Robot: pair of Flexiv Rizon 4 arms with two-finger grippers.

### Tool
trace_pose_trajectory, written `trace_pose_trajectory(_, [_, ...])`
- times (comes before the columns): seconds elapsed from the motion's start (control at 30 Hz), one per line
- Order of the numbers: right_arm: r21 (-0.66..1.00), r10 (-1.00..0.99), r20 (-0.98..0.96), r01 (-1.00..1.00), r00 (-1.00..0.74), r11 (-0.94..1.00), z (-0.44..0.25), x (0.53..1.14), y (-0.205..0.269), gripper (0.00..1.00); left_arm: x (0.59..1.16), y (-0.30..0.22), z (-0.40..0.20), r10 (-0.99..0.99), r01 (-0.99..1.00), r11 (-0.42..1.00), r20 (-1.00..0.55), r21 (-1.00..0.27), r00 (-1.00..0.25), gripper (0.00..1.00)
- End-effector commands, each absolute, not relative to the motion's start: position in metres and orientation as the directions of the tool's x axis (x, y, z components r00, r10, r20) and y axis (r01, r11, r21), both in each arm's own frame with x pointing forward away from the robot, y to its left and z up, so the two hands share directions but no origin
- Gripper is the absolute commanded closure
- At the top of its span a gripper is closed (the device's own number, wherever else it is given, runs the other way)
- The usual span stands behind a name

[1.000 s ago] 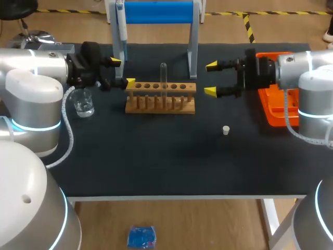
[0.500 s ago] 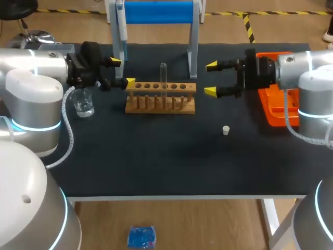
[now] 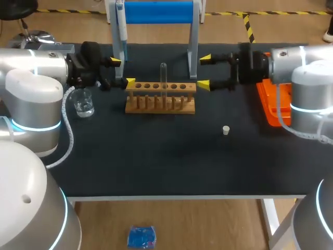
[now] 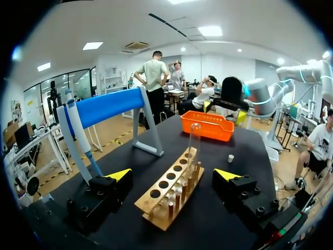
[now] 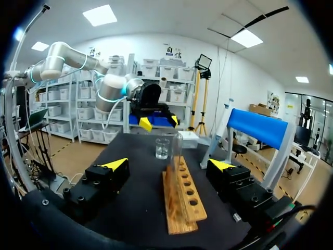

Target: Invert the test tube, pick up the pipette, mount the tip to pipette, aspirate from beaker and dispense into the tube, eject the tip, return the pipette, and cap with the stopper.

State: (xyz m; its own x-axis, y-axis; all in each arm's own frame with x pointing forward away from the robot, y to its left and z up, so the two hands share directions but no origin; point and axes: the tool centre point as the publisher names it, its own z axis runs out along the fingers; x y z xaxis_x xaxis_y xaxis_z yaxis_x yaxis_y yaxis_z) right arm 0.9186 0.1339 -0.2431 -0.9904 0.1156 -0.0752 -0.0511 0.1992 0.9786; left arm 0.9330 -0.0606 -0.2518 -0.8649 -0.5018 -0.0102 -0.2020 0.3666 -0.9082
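head view: test tube (image 3: 163, 78) stands upright in the wooden rack (image 3: 160, 99), mid-row, on the worktop (image 3: 156, 161). right gripper (image 3: 204, 71) sits just off the rack's right end. Its fingers are spread wide with nothing in them and point along the rack at tube height. I read that as lining up a side grasp for the invert step. left gripper (image 3: 123, 72) mirrors it at the rack's left end, also wide open and empty, probably parked to take the tube over or stay clear. pipette (image 3: 120, 26) hangs on the blue stand (image 3: 156, 11) behind. beaker (image 3: 83, 102) is beside the left arm, stopper (image 3: 226, 130) lies loose in front, and the orange tray (image 3: 270, 112) is by the right arm. Looks like step one is not yet done.

left wrist view: own fingers (image 4: 118, 174) stand either side of the rack end, apart from it. The tube (image 4: 194, 146) is ahead and well clear of them.

right wrist view: same from the other end. Fingers (image 5: 115, 164) are open and the tube (image 5: 176, 153) is centred ahead of the gap, not yet inside it, so the approach axis looks right. Can't tell which end of the tube is up.
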Motion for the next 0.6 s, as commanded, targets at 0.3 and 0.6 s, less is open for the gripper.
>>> trace_pose_trajectory(0.3, [0.993,0.007,-0.060,-0.059,-0.998,0.099,-0.246,0.942,0.174,0.00,0.933,-0.061,-0.253,-0.503,-0.199,0.363,-0.012,-0.910,-0.864,0.00])
trace_pose_trajectory(0.6, [0.998,-0.056,-0.052,-0.054,-0.997,0.023,-0.249,0.950,0.195,0.00,0.933,-0.061,-0.253,-0.503,-0.199,0.363,-0.012,-0.910,-0.864,0.00])
